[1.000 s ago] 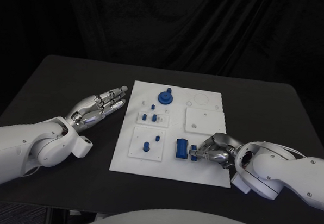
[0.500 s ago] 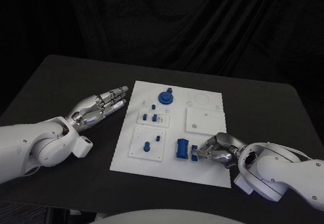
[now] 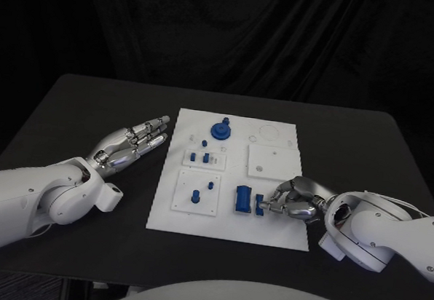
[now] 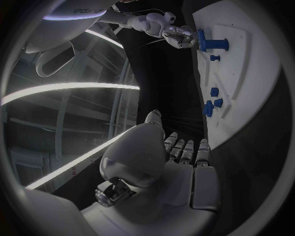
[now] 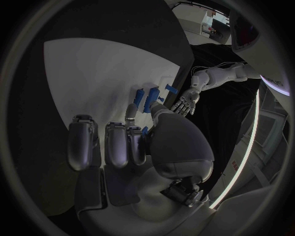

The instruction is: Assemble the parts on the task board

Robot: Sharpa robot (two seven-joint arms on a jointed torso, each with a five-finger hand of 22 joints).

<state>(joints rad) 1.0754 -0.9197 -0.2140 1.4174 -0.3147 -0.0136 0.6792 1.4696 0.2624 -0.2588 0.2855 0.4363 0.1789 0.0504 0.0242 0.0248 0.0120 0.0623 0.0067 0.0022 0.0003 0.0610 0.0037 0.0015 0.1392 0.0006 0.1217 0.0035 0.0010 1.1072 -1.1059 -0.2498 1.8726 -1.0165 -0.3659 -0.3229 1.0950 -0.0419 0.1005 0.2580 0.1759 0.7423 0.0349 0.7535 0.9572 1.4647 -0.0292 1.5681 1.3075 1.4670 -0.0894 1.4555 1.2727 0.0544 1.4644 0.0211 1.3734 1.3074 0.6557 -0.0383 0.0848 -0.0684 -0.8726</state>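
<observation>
Fingers of the left hand (image 3: 134,140) hover open above the black table (image 3: 62,118) just left of the white board (image 3: 271,233), holding nothing. On the board, going away from me, a small square plate (image 3: 197,192) near the left edge carries two little blue pegs, a smaller plate (image 3: 203,159) beyond it holds more blue bits, and a round blue knob (image 3: 221,130) stands at the far end. Right of the near plate stands a tall blue block (image 3: 243,199), and against its right side sits a small blue part (image 3: 261,203) that the right hand (image 3: 294,201) seems to pinch between thumb and finger, though the grip is partly hidden and I cannot be sure. A plain white square (image 3: 274,161) lies beyond that hand. The main risk, as I judge it, is the small part slipping or tilting in so slight a pinch, or the hand pushing the block sideways while pressing the part home. The only writing is a few letters, something like "edin", on a white shell in the left wrist view; they are too bent to read fully.
</observation>
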